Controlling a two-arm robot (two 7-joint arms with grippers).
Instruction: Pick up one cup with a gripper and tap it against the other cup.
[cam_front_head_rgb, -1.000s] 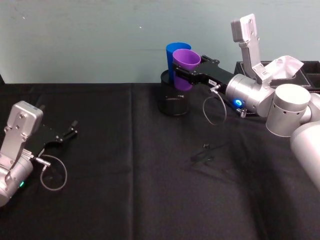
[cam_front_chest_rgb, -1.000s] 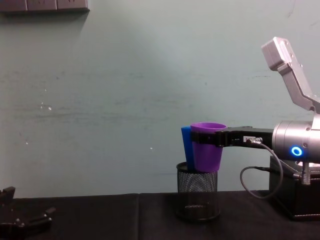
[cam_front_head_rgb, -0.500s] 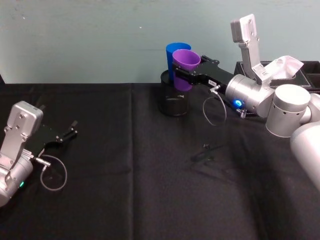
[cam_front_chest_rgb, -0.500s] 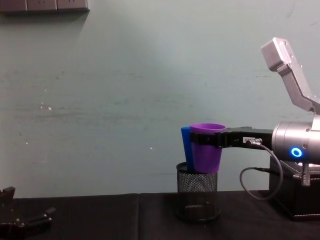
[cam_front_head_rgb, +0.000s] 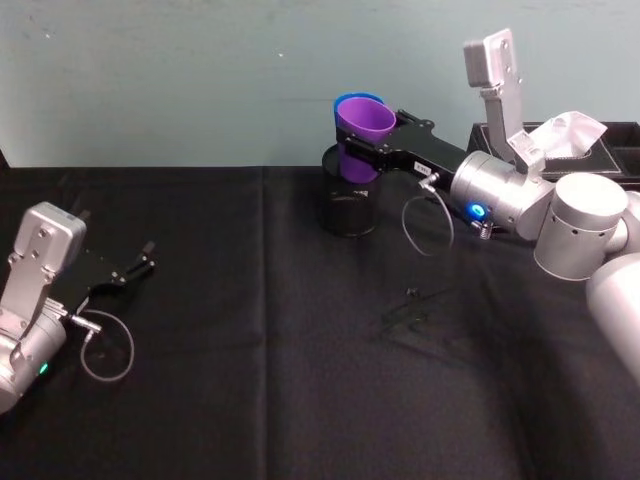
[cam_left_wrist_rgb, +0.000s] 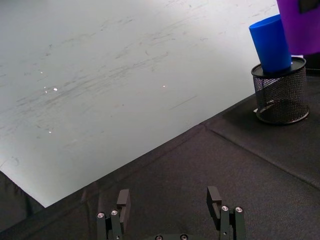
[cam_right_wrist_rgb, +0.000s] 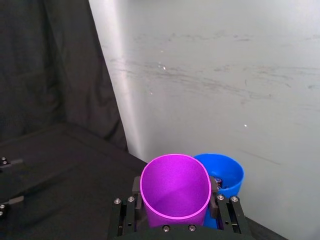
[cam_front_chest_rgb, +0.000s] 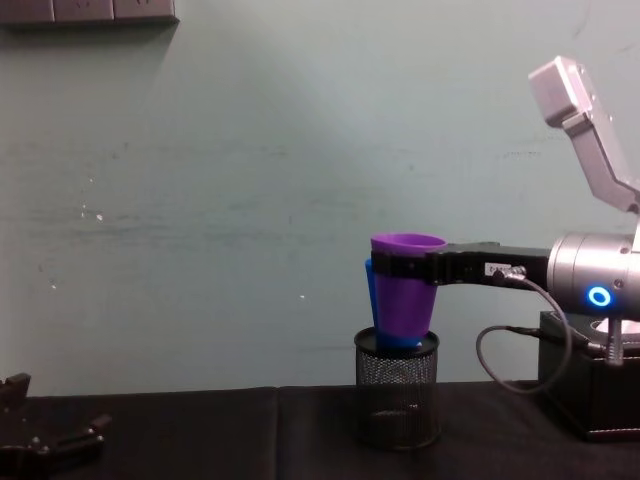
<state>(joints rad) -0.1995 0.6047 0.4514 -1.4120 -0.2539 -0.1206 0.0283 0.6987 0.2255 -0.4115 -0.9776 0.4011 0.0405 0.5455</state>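
Note:
My right gripper (cam_front_head_rgb: 366, 148) is shut on the purple cup (cam_front_head_rgb: 364, 119), holding it by its sides in the air, slightly tilted. The blue cup (cam_front_head_rgb: 350, 99) stands in a black mesh pen holder (cam_front_head_rgb: 347, 208) just behind it. In the right wrist view the purple cup (cam_right_wrist_rgb: 175, 186) overlaps the blue cup's (cam_right_wrist_rgb: 226, 172) rim, and they look in contact. From the chest the purple cup (cam_front_chest_rgb: 404, 288) covers most of the blue cup (cam_front_chest_rgb: 368, 283) above the mesh holder (cam_front_chest_rgb: 397, 395). My left gripper (cam_front_head_rgb: 132, 271) rests open on the table at the near left, its fingers (cam_left_wrist_rgb: 123, 203) spread with nothing between them.
A black box with white tissue (cam_front_head_rgb: 574, 134) stands at the back right, behind my right arm. A small dark object (cam_front_head_rgb: 409, 306) lies on the black cloth mid-table. The pale wall runs close behind the mesh holder. Cable loops hang off both wrists.
My right gripper has carried the purple cup leftward, so it now sits in front of and against the blue cup. The blue cup has shifted slightly, and the left arm has not moved.

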